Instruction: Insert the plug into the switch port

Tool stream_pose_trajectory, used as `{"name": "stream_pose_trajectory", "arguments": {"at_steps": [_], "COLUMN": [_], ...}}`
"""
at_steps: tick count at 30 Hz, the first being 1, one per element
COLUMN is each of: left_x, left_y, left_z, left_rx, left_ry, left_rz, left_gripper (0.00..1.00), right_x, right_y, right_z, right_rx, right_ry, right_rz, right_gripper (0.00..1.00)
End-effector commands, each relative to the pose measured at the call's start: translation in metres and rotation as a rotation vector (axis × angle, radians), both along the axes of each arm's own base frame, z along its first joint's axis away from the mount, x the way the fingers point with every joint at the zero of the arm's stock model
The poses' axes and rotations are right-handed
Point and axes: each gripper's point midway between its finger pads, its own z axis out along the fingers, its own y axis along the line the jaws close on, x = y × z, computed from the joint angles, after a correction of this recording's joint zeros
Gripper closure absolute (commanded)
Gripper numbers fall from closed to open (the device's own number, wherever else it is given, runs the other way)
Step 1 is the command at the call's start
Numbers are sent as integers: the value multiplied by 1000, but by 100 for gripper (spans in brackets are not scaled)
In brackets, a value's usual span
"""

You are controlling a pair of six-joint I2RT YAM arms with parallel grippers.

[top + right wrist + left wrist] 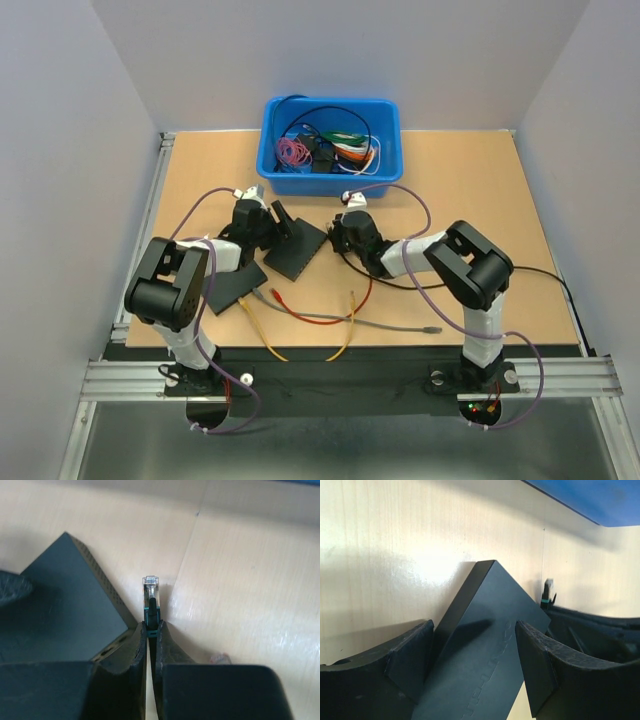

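The black switch (300, 247) lies flat mid-table. In the left wrist view it (480, 645) runs between my left gripper's (474, 627) jaws, which stand wide apart and straddle it; a strip of table shows beside the right finger. In the top view that gripper (272, 222) sits at the switch's back left edge. My right gripper (342, 232) is just right of the switch, shut on a clear-tipped plug (151, 592) with a green boot that sticks out past the fingertips (150, 626). The switch's port side (112, 647) is low left of the plug. The plug also shows in the left wrist view (547, 594).
A second black box (235, 285) lies near the left arm. Yellow (262, 335), red (320, 312) and grey (390, 326) cables trail across the front of the table. A blue bin (330, 172) of cables stands at the back.
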Motion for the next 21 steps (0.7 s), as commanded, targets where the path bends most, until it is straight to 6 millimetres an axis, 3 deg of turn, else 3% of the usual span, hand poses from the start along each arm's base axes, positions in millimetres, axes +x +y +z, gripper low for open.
{"name": "stream_pose_trajectory", "arguments": {"at_steps": [1,8,10,19,21], "left_x": [-17,-22,-23,-33,-34], "left_y": [-2,-6,-8,-18,-22], "left_z": [-27,-21,-17,-15,-15], "left_rx": [38,34,33,51,53], "left_ry": [71,18,2,-27,-31], "left_rz": [-64,-122,-147,-219,-230], "left_gripper": [22,22,22,23,23], "right_x": [-12,-26,-36,-108,-116], "right_y": [-21,-59,-57,0,8], "right_z": [2,37,39,21,16], "right_rx": [-116,-186,-165,-90,-93], "right_ry": [18,-20,-1,115,130], "right_rz": [-38,-106,-77,170,190], "right_gripper": [100,100,100,99,99]}}
